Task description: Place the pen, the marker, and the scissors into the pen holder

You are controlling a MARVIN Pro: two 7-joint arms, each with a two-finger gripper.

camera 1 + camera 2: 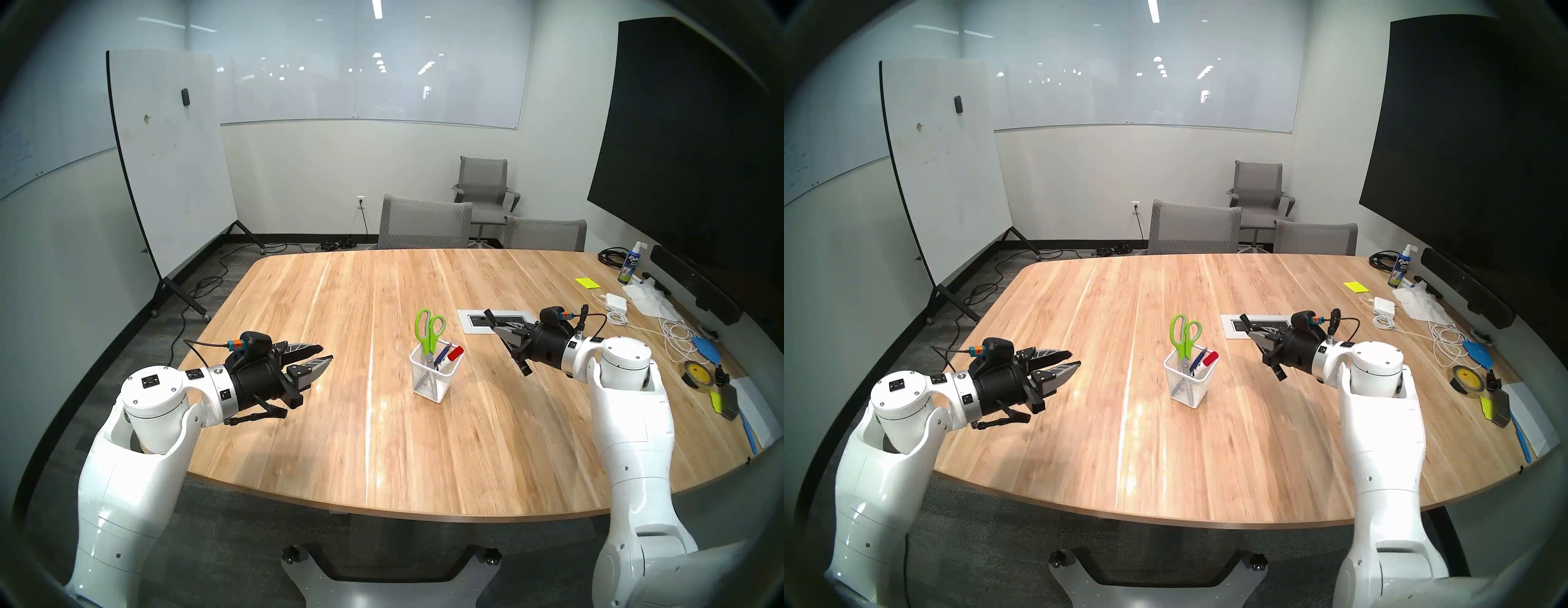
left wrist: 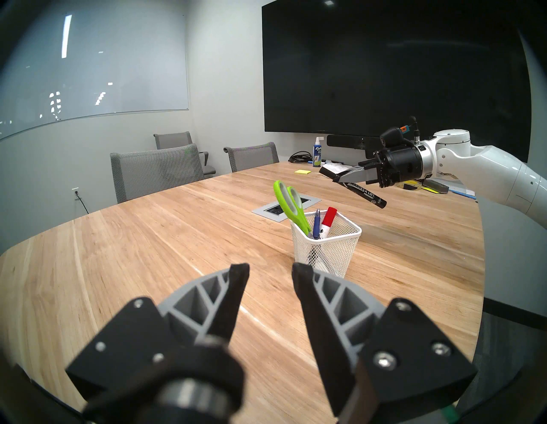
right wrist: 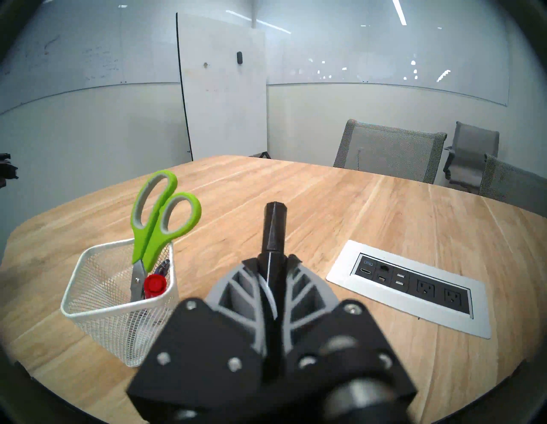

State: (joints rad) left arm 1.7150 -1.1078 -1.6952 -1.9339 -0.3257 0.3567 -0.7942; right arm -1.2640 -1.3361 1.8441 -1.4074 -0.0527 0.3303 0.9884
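Observation:
The white mesh pen holder (image 1: 437,378) stands mid-table. In it are the green-handled scissors (image 1: 428,329), blades down, a slim blue pen (image 1: 443,352) and a red-capped white marker (image 1: 455,353). My right gripper (image 1: 500,333) hovers above the table to the holder's right, shut on a thick black marker (image 2: 364,194) that sticks out past both ends of the fingers (image 3: 231,284). My left gripper (image 2: 269,268) hangs left of the holder (image 2: 328,251), open, with nothing between its fingers.
A recessed power outlet panel (image 1: 494,320) lies just beyond my right gripper. Along the table's right edge lie a charger with cables (image 1: 615,297), a tape roll (image 1: 698,373), sticky notes and a spray bottle (image 1: 628,265). Grey chairs stand at the far side.

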